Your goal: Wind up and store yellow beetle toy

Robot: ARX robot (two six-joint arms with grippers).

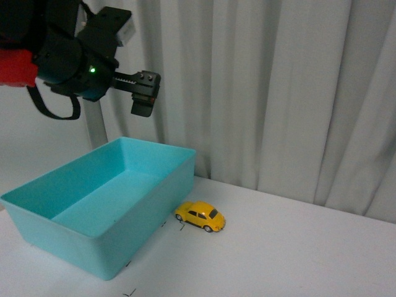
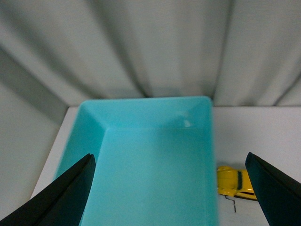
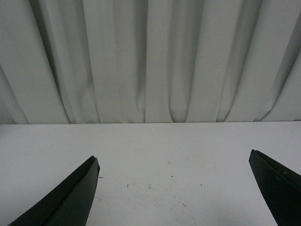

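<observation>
Front view: the left gripper (image 1: 143, 99) hangs high above the turquoise bin (image 1: 154, 210) by the left edge of the white counter (image 1: 297, 247). The yellow beetle toy (image 1: 200, 216) stands just beside the bin, toward the back edge. Left wrist view: its fingers (image 2: 66, 197) are spread wide, holding nothing. Right wrist view: the right gripper (image 3: 173, 157) is spread wide above the counter.

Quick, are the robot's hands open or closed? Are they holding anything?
Left gripper: open, holding nothing.
Right gripper: open, holding nothing.
</observation>
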